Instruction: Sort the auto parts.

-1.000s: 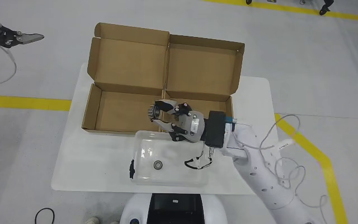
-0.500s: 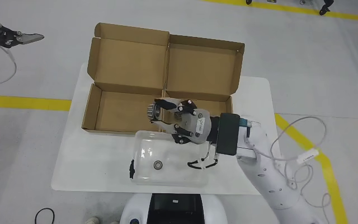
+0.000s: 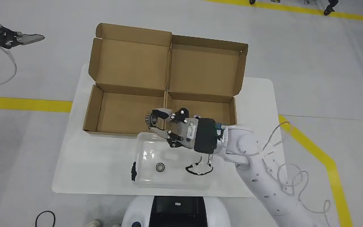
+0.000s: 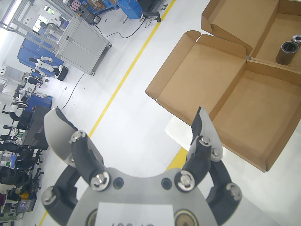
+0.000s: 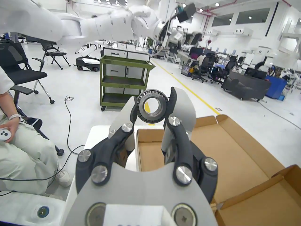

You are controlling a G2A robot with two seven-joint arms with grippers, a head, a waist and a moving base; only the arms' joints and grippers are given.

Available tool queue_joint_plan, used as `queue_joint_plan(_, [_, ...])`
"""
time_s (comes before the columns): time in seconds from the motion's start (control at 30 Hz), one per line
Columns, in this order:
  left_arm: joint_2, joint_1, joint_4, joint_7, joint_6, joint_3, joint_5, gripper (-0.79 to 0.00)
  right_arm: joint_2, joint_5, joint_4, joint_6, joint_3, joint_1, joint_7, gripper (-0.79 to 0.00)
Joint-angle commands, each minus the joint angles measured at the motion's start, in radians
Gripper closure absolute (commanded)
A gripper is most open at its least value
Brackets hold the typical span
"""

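Carrying step, I judge: the right gripper (image 5: 152, 105) has its fingers clamped on a ring bearing (image 3: 152, 119) above the left cardboard box (image 3: 116, 113) near wall, while the left gripper (image 4: 128, 121) fingers are spread, so the next move is to lower it inside and release.

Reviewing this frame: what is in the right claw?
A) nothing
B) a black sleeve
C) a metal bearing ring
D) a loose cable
C: in the right wrist view the right claw is shut on a metal bearing ring, which is pinched between its two fingers.
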Motion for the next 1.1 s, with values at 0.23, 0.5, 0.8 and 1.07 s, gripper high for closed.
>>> queue_joint_plan(0.23, [0.000,0.000,0.000,0.000,0.000,0.000,0.000,-0.785,-0.033,0.041,0.116,0.098,-0.125,0.045,0.146,0.000])
queue_joint_plan(0.5, [0.000,0.000,0.000,0.000,0.000,0.000,0.000,-0.785,-0.081,0.067,0.271,0.192,-0.233,0.142,0.252,0.000])
queue_joint_plan(0.8, [0.000,0.000,0.000,0.000,0.000,0.000,0.000,-0.785,-0.164,0.082,0.421,0.294,-0.358,0.278,0.333,0.000])
queue_joint_plan(1.07, [0.000,0.000,0.000,0.000,0.000,0.000,0.000,-0.785,-0.254,0.132,0.601,0.349,-0.437,0.412,0.422,0.000])
